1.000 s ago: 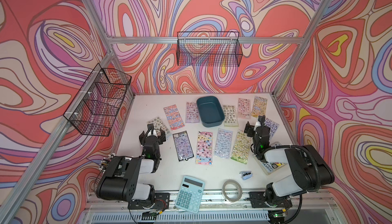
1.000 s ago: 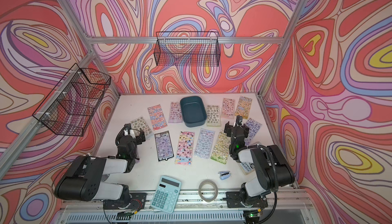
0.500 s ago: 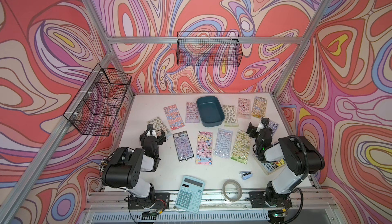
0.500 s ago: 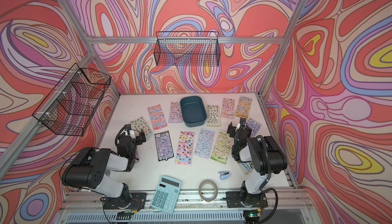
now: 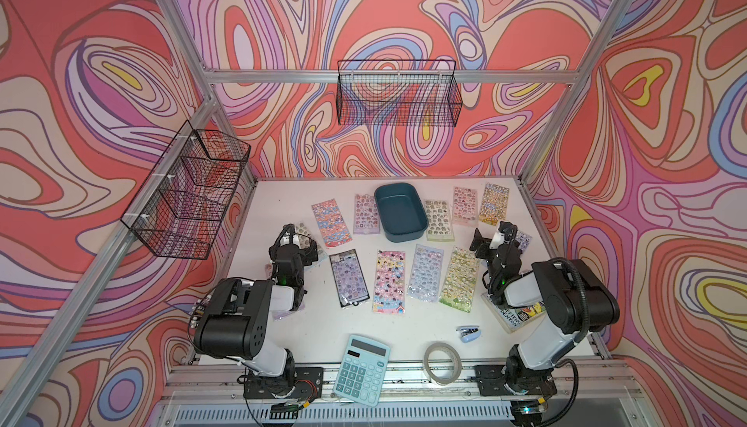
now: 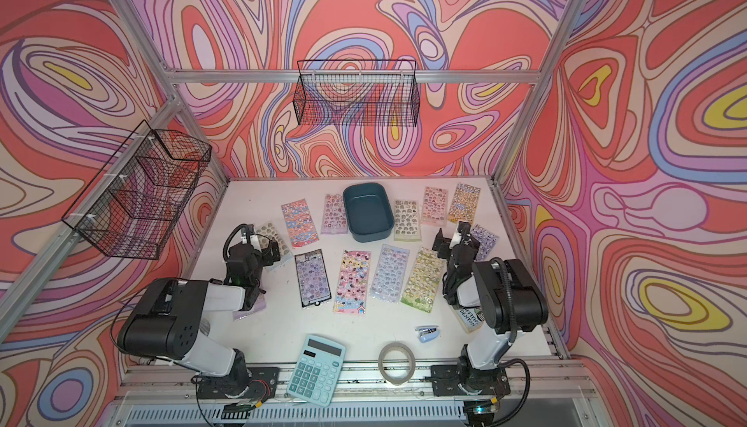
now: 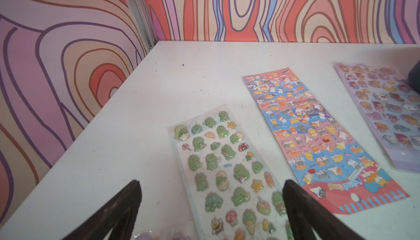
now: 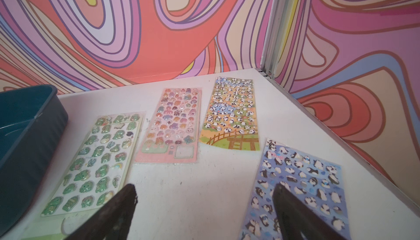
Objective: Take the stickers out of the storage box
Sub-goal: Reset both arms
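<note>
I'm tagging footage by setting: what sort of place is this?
Probably a robot test cell: two black-and-white robot arms mounted at a white tabletop, aluminium frame posts, swirly printed backdrop walls.

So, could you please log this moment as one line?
storage box: empty | stickers: spread on table | left gripper: open, empty | right gripper: open, empty

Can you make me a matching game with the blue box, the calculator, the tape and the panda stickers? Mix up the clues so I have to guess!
Things:
1. storage box
2. calculator
3. tape roll
4. panda sticker sheet

Clues:
A. lies flat, farthest right in the back row
B. dark teal, nothing inside
C. pale ring with a hole
D. light turquoise, covered in buttons

Pairs: 1-B, 2-D, 3-C, 4-A
</note>
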